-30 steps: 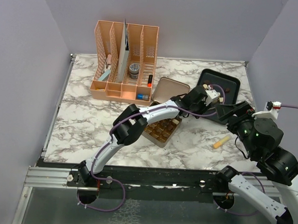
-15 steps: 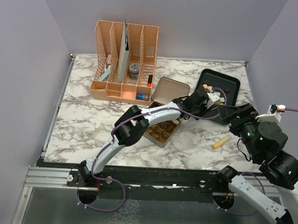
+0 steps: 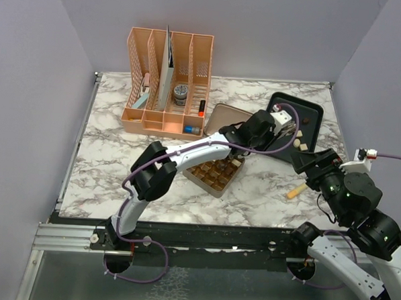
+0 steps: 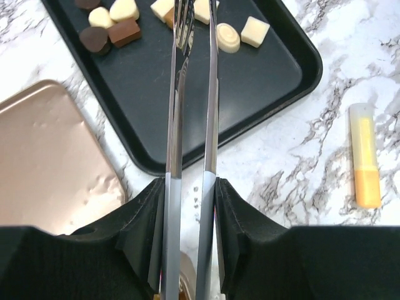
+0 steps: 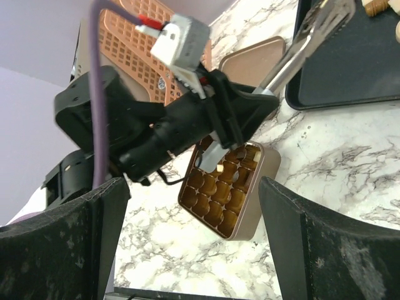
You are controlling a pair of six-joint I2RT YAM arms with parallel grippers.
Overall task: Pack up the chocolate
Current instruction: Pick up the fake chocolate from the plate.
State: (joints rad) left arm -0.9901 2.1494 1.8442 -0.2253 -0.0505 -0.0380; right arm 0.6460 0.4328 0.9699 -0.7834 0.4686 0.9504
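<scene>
Pointing lengthwise at chocolate (image 4: 228, 37) on black tray (image 4: 262, 94), left hand's (image 4: 192, 200) tongs (image 4: 210, 94).

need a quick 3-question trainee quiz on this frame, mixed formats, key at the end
1. Multiple choice: what is the left end effector clamped on? A) a spoon B) metal tongs C) a brush
2. True or false: the right end effector is shut on something.
3. Fill in: the loose chocolates lie on the black ____.
Key: 1 B; 2 false, its jaws stand wide apart with nothing between them; 3 tray.
</scene>
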